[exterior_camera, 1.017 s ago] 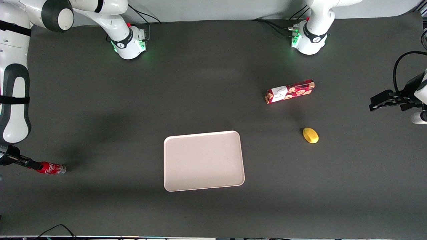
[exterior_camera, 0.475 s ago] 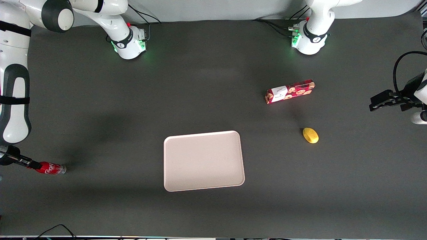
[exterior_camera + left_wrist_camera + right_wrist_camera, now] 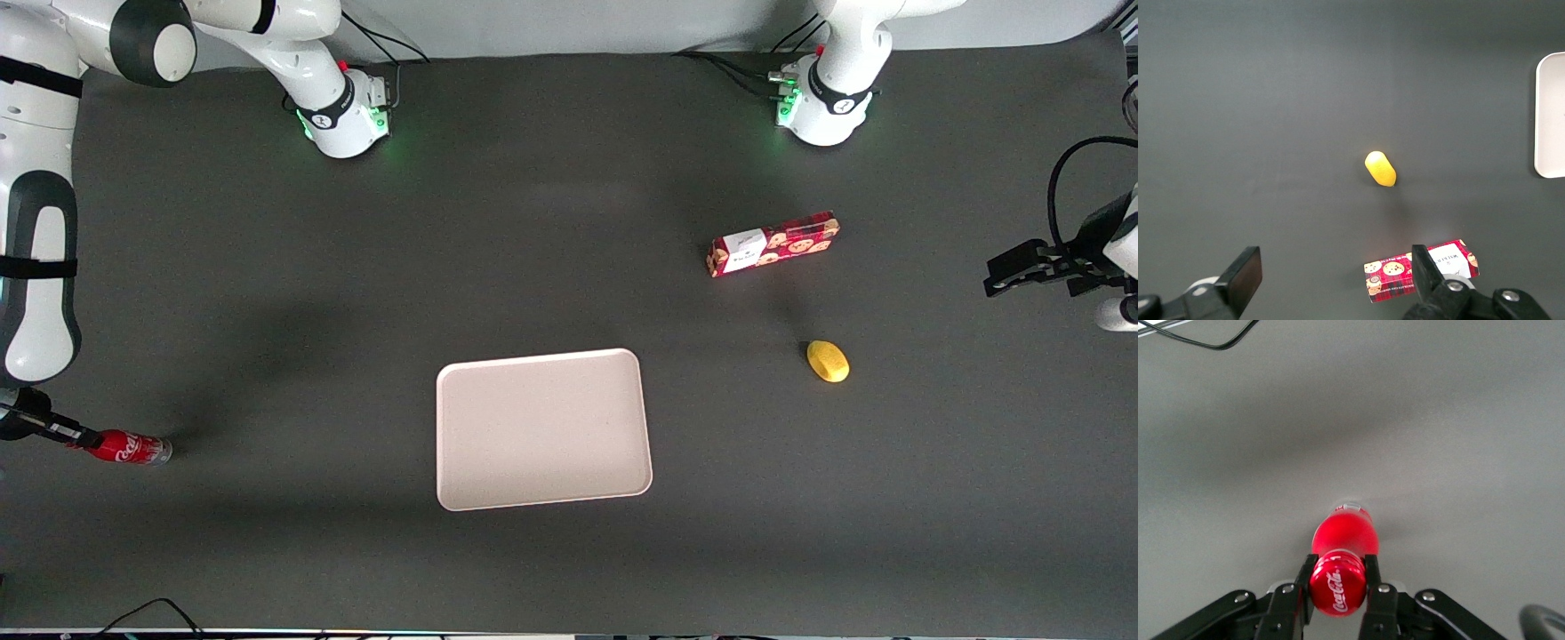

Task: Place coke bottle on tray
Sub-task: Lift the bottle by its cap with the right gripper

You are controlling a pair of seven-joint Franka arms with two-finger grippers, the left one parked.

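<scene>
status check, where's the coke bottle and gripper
Gripper shut on coke bottle at cap end, working arm's end of table. Tray bare. Path between shows nothing in the way.

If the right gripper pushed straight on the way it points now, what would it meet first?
Nothing new: the gripper is shut on the coke bottle at its cap. Past the bottle's base lies bare table, then probably the tray, though depth is unclear.

A red patterned box (image 3: 773, 244) with a white label lay flat on the dark grey table mat (image 3: 569, 267), in the upper half of the front view toward the parked arm's end. Below it in the frame – nearer the camera, well apart – sat a small yellow oval object (image 3: 828, 361). A black cable (image 3: 151, 613) looped along the bottom edge.
</scene>
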